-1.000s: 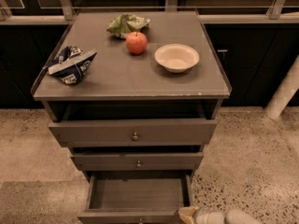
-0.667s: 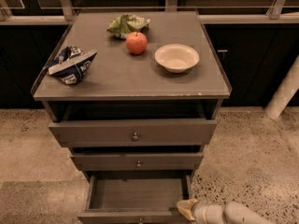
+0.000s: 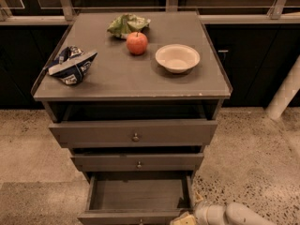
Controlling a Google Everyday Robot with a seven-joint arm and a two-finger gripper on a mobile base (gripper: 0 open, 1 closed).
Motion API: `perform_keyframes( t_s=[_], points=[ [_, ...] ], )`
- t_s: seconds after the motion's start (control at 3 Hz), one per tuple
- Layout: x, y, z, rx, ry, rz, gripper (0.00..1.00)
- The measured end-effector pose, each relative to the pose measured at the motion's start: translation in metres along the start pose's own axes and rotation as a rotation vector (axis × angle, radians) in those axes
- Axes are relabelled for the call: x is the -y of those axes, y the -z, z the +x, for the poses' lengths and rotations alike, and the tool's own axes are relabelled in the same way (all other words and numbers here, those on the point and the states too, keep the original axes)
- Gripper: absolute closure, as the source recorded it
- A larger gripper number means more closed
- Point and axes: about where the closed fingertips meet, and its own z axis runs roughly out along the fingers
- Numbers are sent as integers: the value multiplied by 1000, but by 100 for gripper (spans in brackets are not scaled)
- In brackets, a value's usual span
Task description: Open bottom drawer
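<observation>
The bottom drawer (image 3: 138, 194) of the grey-brown cabinet is pulled out, and its empty inside shows. Its front (image 3: 131, 217) lies at the lower edge of the picture, with the knob barely showing at the very edge. My gripper (image 3: 183, 219) is at the bottom edge, at the right end of that drawer front. The white arm (image 3: 234, 214) runs off to the lower right. The top drawer (image 3: 135, 133) and the middle drawer (image 3: 138, 162) stand slightly out, each with a small round knob.
On the cabinet top (image 3: 117, 76) lie a blue-and-white chip bag (image 3: 70, 64), a green bag (image 3: 127, 24), a red apple (image 3: 137, 42) and a white bowl (image 3: 177, 58). A white post (image 3: 283, 93) stands at the right. Speckled floor surrounds the cabinet.
My gripper and arm have shifted a little to the left and up along the bottom drawer's front edge. The drawer stays open as before.
</observation>
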Motion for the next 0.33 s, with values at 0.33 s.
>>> perform_keyframes(
  t_s=[0.33],
  points=[
    [0, 0, 0, 0, 0, 0, 0]
  ],
)
